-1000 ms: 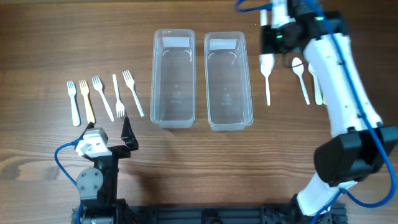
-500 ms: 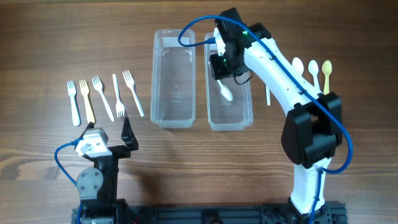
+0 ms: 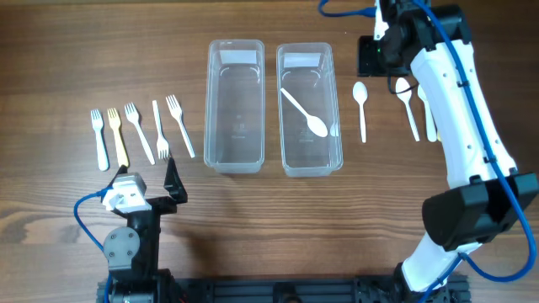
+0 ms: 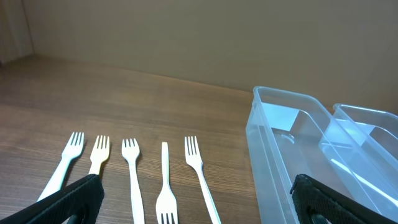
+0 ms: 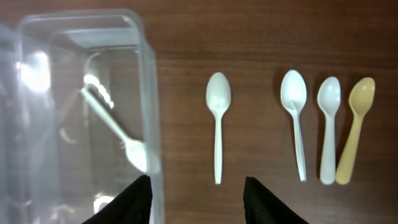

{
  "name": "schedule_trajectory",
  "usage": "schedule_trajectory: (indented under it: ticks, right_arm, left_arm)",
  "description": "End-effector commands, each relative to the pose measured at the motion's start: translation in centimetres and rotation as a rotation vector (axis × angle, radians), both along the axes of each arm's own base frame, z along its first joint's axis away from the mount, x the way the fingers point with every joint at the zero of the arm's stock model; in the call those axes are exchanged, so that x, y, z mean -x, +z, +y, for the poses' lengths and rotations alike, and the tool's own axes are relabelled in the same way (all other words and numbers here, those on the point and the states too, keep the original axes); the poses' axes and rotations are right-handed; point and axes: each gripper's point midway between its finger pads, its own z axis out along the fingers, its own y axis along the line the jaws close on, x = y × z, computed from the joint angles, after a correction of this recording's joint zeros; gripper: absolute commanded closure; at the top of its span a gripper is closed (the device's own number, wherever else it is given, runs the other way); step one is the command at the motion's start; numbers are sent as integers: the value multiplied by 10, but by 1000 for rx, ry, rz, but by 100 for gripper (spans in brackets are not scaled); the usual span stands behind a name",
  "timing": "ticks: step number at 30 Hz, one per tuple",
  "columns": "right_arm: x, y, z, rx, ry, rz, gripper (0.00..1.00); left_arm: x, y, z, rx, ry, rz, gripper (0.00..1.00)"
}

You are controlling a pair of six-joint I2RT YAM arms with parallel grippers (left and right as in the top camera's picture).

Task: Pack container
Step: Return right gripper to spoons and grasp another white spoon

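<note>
The right container [image 3: 310, 162] is sitting at the middle of the table [image 3: 50, 50], toward its far edge, long side running far to near. A white spoon [image 3: 305, 114] is lying inside it on a diagonal, bowl toward the near right corner of the container and handle toward the far left. The left container [image 3: 236, 109] is standing just beside it on the left, parallel; whether the walls are touching cannot be told.

The right gripper [image 5: 200, 202] is hovering over the far part of the table, just right of the right container. Its jaws are standing partly apart and are gripping nothing.

Four spoons are lying on the table toward its right edge, bowls toward the far edge. The nearest loose spoon [image 5: 217, 134] is lying just right of the right container, apart from it. Beyond it, close together, are lying the second white spoon [image 5: 294, 124], the third white spoon [image 5: 328, 127] and the tan spoon [image 5: 354, 127].

A row of five forks [image 3: 140, 135] is lying toward the left edge. The reversed fork [image 4: 165, 186], fourth from the left, is pointing its tines toward the near edge.

The left gripper [image 3: 150, 189] is hanging near the table's near edge, just short of the forks. Its jaws are spread fully wide and are holding nothing.
</note>
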Motion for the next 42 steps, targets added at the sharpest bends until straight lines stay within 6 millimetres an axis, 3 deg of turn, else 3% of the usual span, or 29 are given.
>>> schedule_trajectory:
  ticks: [1,4,9,13,18,26,32,33,36,40,42]
  right_arm:
    - [2,-56,-5,44,-13,71,49]
    - [8,-99,-11,55,-24,96,47]
    - [20,-140,-35,51,-69,135,46]
    - [15,-154,-48,42,-80,108,46]
    - [-3,-161,-34,-17,-10,57,49]
    - [7,-213,-35,-7,-11,174,50]
    - [11,-231,-35,-4,-12,208,50]
    - [11,-231,-34,-7,-11,209,54]
    - [11,-231,-34,-8,-14,210,94]
    - [9,-226,-34,-8,-14,206,96]
    - [1,-209,-35,-4,-16,187,96]
  left_arm:
    - [0,-1,-3,-22,-19,0,0]
    - [0,-1,-3,-22,-19,0,0]
    - [0,-1,-3,-22,-19,0,0]
    - [0,-1,-3,-22,-19,0,0]
    - [0,-1,-3,-22,-19,0,0]
    - [0,-2,-3,-22,-19,0,0]
    - [0,-2,-3,-22,-19,0,0]
    - [0,-1,-3,-22,-19,0,0]
    - [0,-1,-3,-22,-19,0,0]
    - [0,-1,-3,-22,-19,0,0]
    - [0,-2,-3,-22,-19,0,0]
